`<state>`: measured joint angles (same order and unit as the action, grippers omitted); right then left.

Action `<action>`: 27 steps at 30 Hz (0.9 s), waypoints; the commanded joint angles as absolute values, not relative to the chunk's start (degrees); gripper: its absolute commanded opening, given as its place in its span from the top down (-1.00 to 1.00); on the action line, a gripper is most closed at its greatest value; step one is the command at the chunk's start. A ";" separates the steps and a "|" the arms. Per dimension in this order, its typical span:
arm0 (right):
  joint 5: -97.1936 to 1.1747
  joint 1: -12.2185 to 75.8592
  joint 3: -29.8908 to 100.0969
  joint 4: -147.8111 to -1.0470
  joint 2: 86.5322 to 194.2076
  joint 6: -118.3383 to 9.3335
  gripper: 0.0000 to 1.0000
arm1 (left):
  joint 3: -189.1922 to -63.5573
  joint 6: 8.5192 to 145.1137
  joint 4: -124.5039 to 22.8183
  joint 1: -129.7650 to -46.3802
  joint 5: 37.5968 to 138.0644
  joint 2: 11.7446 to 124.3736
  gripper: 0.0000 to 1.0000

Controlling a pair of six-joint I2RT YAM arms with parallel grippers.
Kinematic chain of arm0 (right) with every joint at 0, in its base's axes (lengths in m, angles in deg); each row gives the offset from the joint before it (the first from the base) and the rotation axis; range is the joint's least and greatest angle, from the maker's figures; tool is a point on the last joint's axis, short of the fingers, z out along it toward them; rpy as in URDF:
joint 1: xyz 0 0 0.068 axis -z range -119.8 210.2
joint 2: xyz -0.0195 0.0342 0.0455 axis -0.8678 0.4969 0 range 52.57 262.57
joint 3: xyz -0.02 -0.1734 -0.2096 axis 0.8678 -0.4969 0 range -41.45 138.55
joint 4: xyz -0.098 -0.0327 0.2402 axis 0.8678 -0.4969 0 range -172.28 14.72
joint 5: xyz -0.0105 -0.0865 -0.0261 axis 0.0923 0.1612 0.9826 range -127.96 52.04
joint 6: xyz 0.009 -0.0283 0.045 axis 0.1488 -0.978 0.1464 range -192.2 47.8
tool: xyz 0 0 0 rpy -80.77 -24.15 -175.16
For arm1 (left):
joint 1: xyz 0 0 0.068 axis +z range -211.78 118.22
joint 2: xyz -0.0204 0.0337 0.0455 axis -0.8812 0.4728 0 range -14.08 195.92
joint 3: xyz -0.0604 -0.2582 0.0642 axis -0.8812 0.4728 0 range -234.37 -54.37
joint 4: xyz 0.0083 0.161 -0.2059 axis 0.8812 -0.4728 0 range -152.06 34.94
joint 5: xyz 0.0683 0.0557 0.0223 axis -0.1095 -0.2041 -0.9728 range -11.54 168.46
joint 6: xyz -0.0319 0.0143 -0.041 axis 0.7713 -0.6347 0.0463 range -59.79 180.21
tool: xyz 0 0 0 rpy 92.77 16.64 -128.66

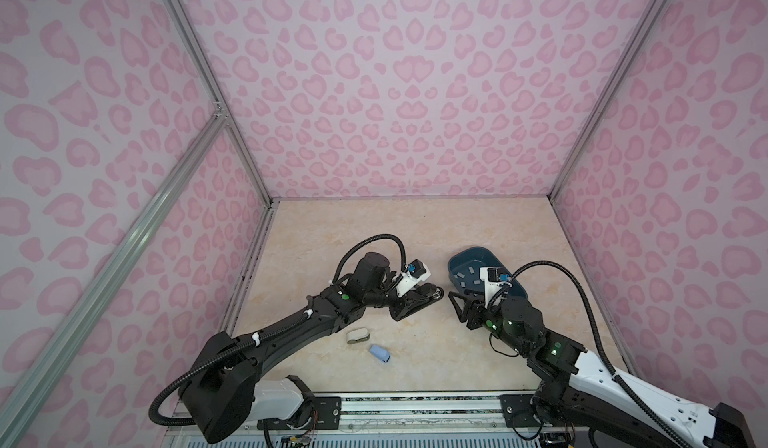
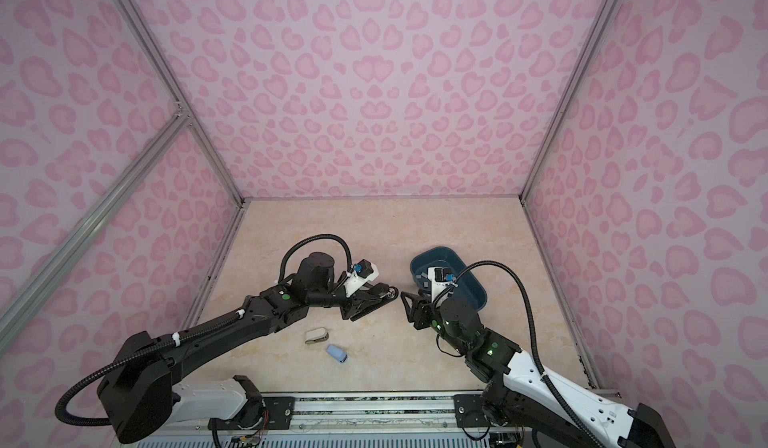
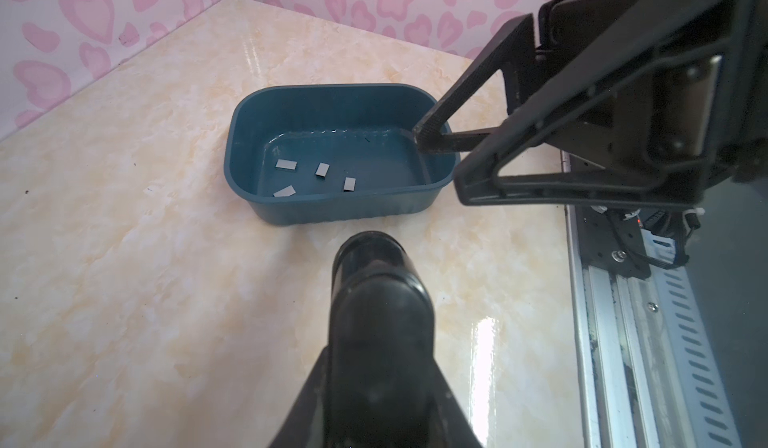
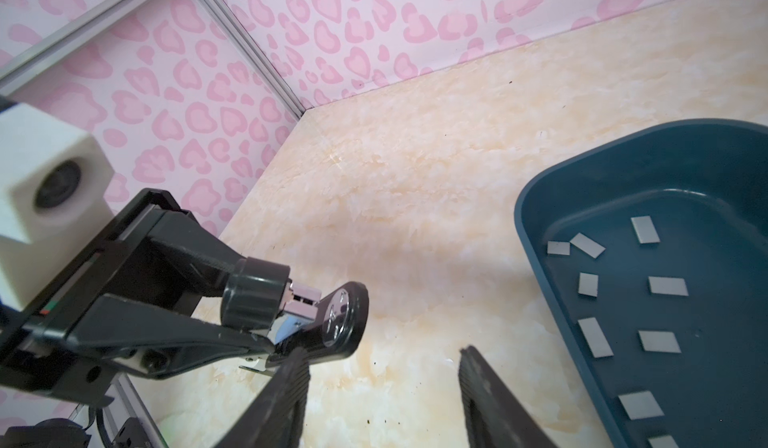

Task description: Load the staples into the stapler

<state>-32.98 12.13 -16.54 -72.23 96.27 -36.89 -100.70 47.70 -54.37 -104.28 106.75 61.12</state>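
Top views: high stereo pair, far, looking down at the whole table, nearly equal framing.
Left wrist: near, facing blue tray.
Right wrist: near, low, facing stapler; shares blue tray.

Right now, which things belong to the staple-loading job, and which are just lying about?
In the job: black stapler, gripped by the left claw; staples in the teal tub; right claw, open, beside the tub.
Lying about: cream stapler and blue stapler, loose on the table, untouched.
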 commanded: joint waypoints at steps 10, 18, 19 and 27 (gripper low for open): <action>-34.87 12.76 -14.05 -67.81 109.64 -35.32 0.02 | -101.18 48.43 -51.52 -105.75 106.63 58.56 0.92; -37.15 12.83 -16.13 -62.90 113.83 -32.81 0.10 | -101.39 48.29 -50.45 -105.74 110.20 55.31 0.92; -37.70 12.83 -16.12 -62.30 114.39 -32.61 0.11 | -101.45 48.28 -50.24 -105.79 110.85 55.20 0.92; -40.24 12.76 -16.27 -59.67 118.76 -31.32 0.19 | -100.27 48.59 -46.85 -105.45 110.88 54.25 0.92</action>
